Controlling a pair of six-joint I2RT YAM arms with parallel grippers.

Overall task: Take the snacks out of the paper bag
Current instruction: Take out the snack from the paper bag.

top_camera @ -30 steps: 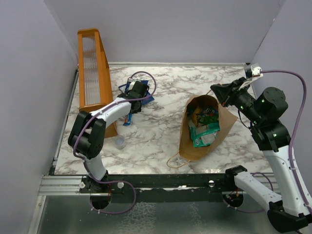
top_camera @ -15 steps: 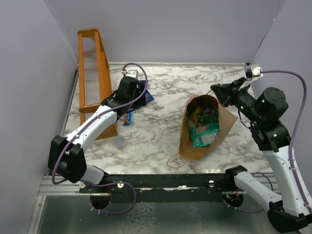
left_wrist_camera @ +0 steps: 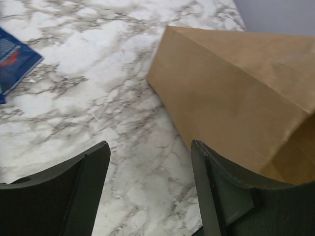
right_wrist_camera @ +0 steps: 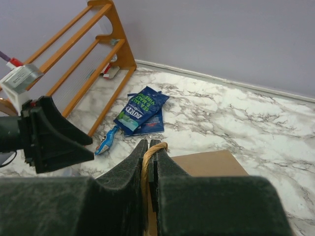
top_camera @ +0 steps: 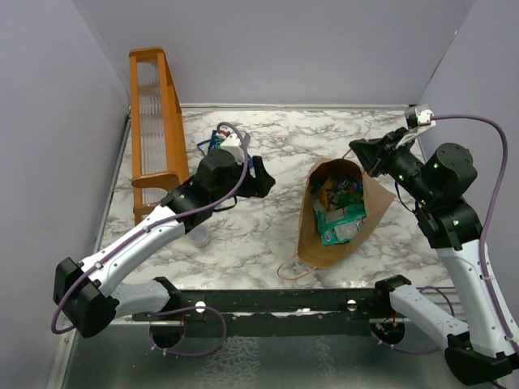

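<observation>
The left claw [left_wrist_camera: 150,167] hangs spread and empty above the marble counter [left_wrist_camera: 98,73], just beside the paper bag [left_wrist_camera: 231,88]. The right claw [right_wrist_camera: 149,145] is pressed together on the bag's cord handle [right_wrist_camera: 157,145]. Green and teal snacks [top_camera: 339,212] sit inside the bag; blue packets [right_wrist_camera: 141,111] lie near the wooden rack [right_wrist_camera: 127,51]

Table [top_camera: 268,235]: white-grey marble top, purple walls on three sides. Orange wooden rack [top_camera: 154,113] stands along left edge, far half. Blue snack packets [right_wrist_camera: 142,109] lie flat and overlapping just beside rack, far-left area. Small blue sachet [right_wrist_camera: 107,141] lies near them on the side nearer the arms, apart from the stack. Clear cup [top_camera: 200,237] sits left of centre, partly hidden. Paper bag [top_camera: 312,243] rests right of centre, one cord handle loop trailing on marble at near end.
</observation>
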